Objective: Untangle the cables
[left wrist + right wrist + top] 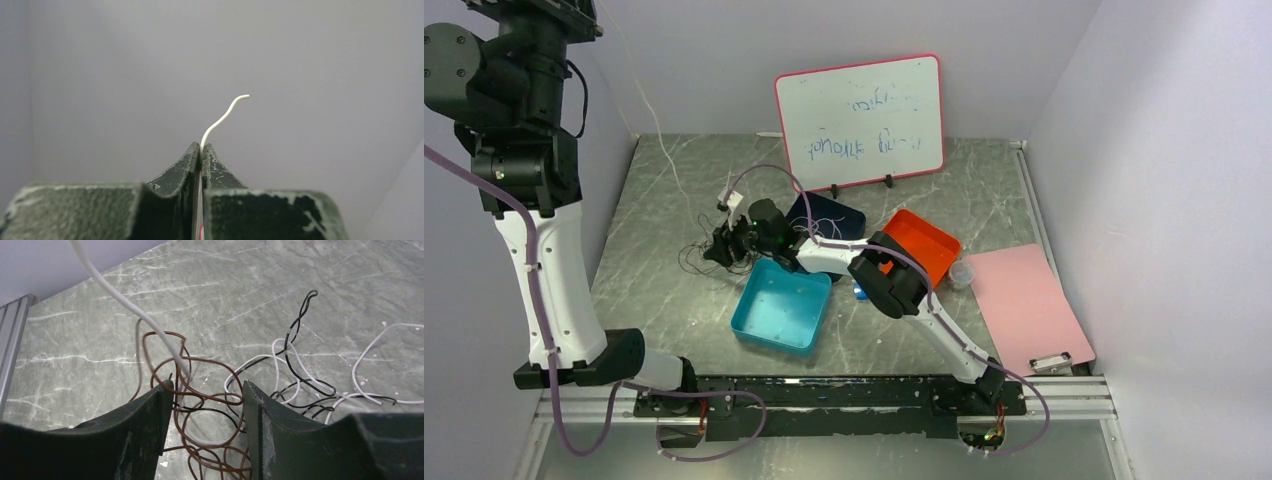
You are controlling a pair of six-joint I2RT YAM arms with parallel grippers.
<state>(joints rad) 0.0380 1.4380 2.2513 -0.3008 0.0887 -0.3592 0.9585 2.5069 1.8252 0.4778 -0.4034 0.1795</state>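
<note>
Grey marble worktop (654, 300) has the cables (210, 397) tangled just left of the teal tray (782, 305); right tool (207, 390) hangs over them spread wide, left tool (200, 147) up high pinching one white strand (222, 116)

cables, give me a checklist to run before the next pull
1. Left gripper shut on the white cable end: ok.
2. Right gripper open above the brown loops: ok.
3. White cable free of the brown loops: not ok, it runs down into them.
4. Black strand separate from the brown loops: not ok, it crosses them.
5. Right fingers touching any strand: cannot tell.
</note>
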